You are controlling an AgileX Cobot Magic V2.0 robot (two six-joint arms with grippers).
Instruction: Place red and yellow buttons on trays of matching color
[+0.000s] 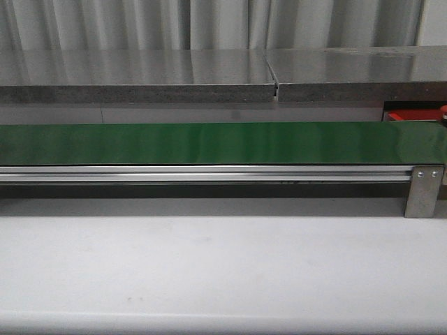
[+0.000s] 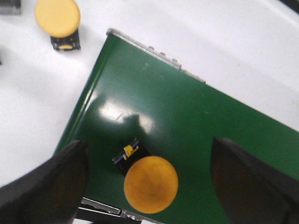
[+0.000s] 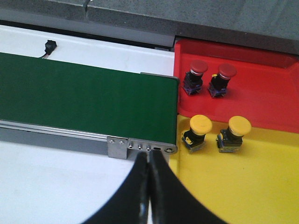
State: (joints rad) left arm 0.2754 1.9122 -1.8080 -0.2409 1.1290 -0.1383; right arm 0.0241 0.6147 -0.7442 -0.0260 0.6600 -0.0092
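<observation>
Left tool hanging open, straddling yellow button standing on belt near its end, apparently lining up pick. Right tool waiting closed, empty, beside red tray and yellow tray, each holding two matching buttons.

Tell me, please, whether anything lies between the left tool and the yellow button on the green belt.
Nothing visible does. The left tool is open, one finger on either side of the yellow button, which stands upright on the green belt. Only bare belt shows around it.
</observation>
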